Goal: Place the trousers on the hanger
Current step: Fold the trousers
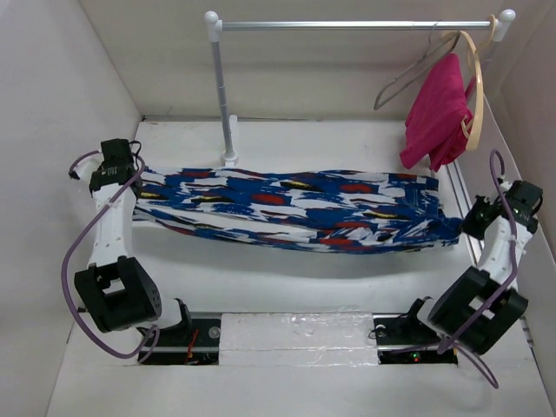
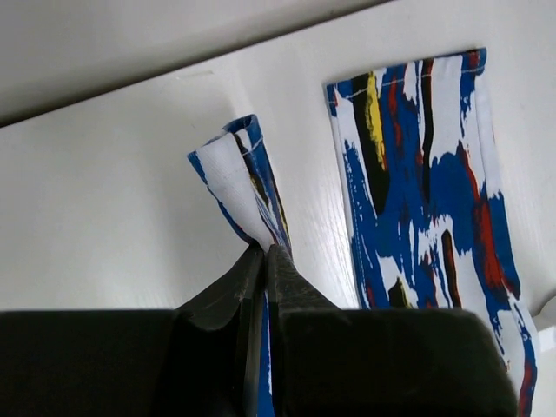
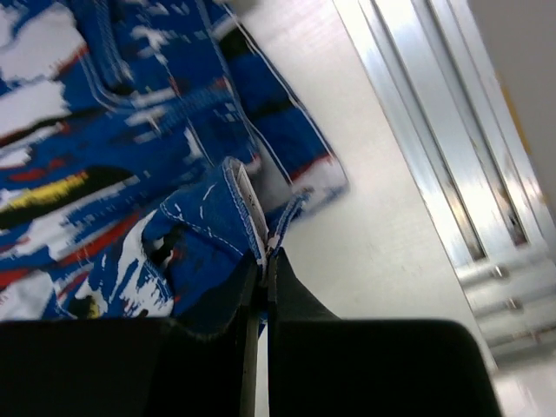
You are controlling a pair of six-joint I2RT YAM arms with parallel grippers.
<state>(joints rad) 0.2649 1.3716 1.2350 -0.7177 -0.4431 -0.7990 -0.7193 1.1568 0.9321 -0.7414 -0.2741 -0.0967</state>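
Printed fabric spans the tabletop [image 1: 287, 282] — the trousers [image 1: 295, 208], drawn long between both arms. Left tool [image 2: 264, 254] is clamped on a leg hem, right tool [image 3: 263, 261] on the waistband — probably to fold one leg over the other before draping them over the hanger [image 1: 402, 78] on the rail [image 1: 347, 26].

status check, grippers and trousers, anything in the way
Both shut: left gripper on trousers leg hem, right gripper on waist end. Trousers stretched between them over table. Wire hanger on rail beside pink garment, bare.
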